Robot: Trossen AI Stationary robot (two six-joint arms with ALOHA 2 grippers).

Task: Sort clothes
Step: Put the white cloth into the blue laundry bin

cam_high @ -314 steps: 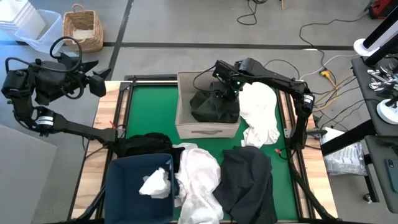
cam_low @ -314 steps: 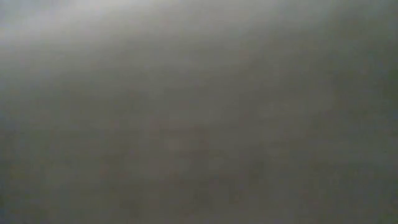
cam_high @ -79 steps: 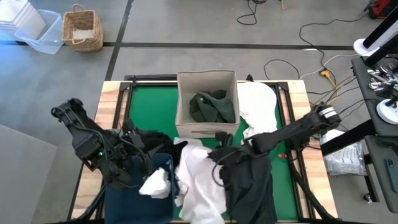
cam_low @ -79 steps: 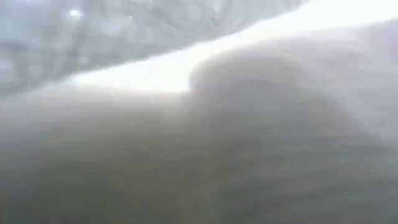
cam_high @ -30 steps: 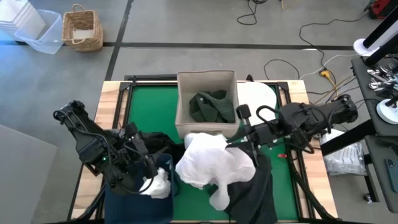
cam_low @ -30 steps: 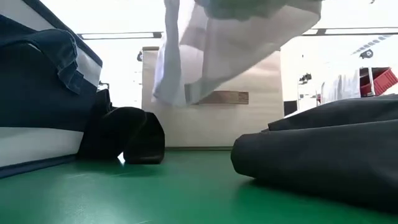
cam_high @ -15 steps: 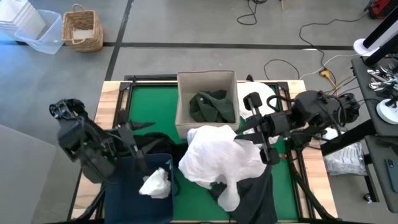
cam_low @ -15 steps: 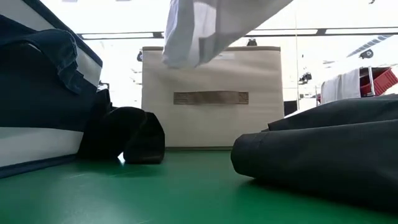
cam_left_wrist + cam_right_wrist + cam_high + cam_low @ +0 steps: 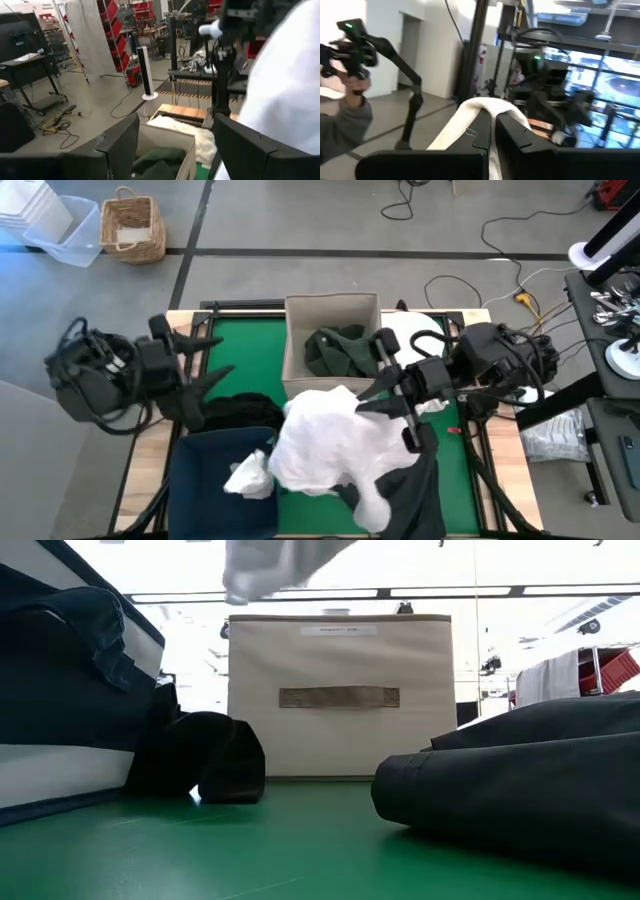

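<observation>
The green table point(image 9: 245, 345) takes up the middle of the high view, with wood edges at its left and right. Two dark arms reach over it. The left arm is drawn back over the table's left edge, and the left gripper point(image 9: 200, 370) hangs above the mat with its fingers point(image 9: 117, 145) spread apart and nothing between them. The right arm comes in from the right, and the right gripper point(image 9: 392, 392) is raised over the table's centre, its fingers point(image 9: 477, 135) pressed together on a fold of the white garment point(image 9: 330, 445).

That white garment hangs in the air below the gripper, spreading over the near middle of the table; in the low view only its lowest corner shows, above the box. A charcoal garment point(image 9: 520, 775) lies heaped on the mat at the near right, partly under the hanging white cloth. The blue bin point(image 9: 215, 485) stands at the near left with a small white garment point(image 9: 250, 475) crumpled inside. The beige box point(image 9: 335, 310) stands at the far middle and holds a dark green garment point(image 9: 335, 352). Another white garment point(image 9: 420, 340) lies just right of the box, behind the right arm. A black garment point(image 9: 205, 755) sits on the mat between bin and box, touching the bin.
</observation>
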